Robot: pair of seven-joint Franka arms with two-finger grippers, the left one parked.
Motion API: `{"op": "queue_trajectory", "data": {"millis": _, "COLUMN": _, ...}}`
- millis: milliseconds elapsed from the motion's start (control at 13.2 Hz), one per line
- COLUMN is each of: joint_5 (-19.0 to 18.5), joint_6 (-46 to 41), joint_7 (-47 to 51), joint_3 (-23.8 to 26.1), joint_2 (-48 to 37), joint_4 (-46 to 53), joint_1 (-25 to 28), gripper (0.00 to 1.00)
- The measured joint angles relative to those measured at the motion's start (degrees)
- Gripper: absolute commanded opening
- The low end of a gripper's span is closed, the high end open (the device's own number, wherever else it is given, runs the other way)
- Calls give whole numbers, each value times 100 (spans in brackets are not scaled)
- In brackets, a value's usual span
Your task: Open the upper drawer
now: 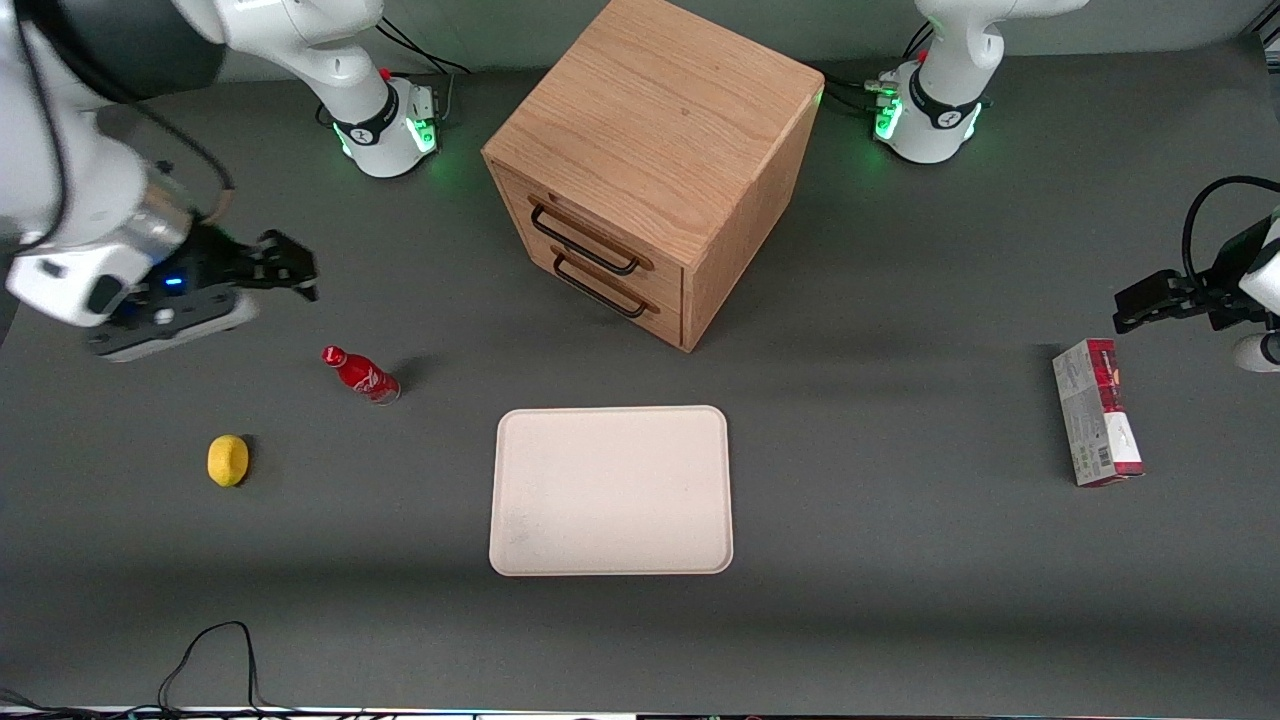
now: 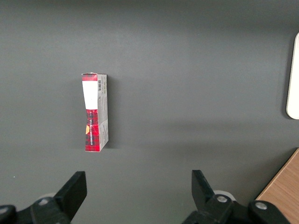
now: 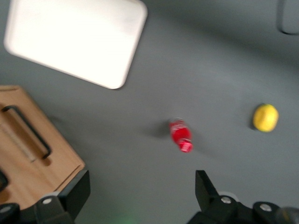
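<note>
The light-oak upper drawer (image 1: 590, 232) with its thin black bar handle (image 1: 583, 243) is sitting flush in the cube-shaped wooden cabinet (image 1: 660, 150), above the matching lower drawer (image 1: 610, 285). I am holding my black claw (image 1: 290, 268) in the air toward the working arm's end of the dark grey counter (image 1: 900, 560), well apart from the cabinet; its fingers are spread wide, gripping and touching nothing. A glossy red bottle (image 1: 360, 373), a round yellow lemon (image 1: 228, 460) and a smooth cream rounded tray (image 1: 611, 490) are lying nearer the front camera.
</note>
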Motion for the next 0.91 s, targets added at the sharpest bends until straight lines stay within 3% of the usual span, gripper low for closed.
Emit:
{"op": "queue_trajectory", "data": {"millis": 608, "joint_5": 62, "joint_6": 386, "joint_7": 0, "joint_3": 14, "joint_2": 428, "joint_4": 13, "joint_1": 1607, "gripper": 100}}
{"op": "queue_trajectory", "data": {"millis": 911, "joint_5": 63, "joint_6": 540, "joint_7": 0, "joint_3": 13, "joint_2": 589, "joint_4": 15, "joint_1": 2018, "gripper": 100}}
